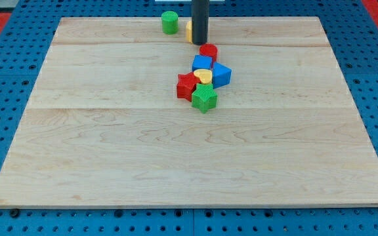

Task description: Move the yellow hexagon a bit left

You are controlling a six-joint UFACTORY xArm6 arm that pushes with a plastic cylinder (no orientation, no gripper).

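Note:
The yellow hexagon [189, 31] sits near the board's top edge, mostly hidden behind my rod; only its left side shows. My tip [199, 42] rests on the board just in front of and to the right of it, seemingly touching it. A green cylinder [169, 22] stands to the hexagon's left. Below my tip lies a cluster: a red cylinder [208, 52], a blue cube [203, 63], a blue triangular block [221, 75], a yellow heart [203, 77], a red star [186, 86] and a green star [204, 98].
The wooden board [110, 144] lies on a blue pegboard surface [5, 98]. The cluster of blocks begins just below my tip, right of centre in the upper part of the board.

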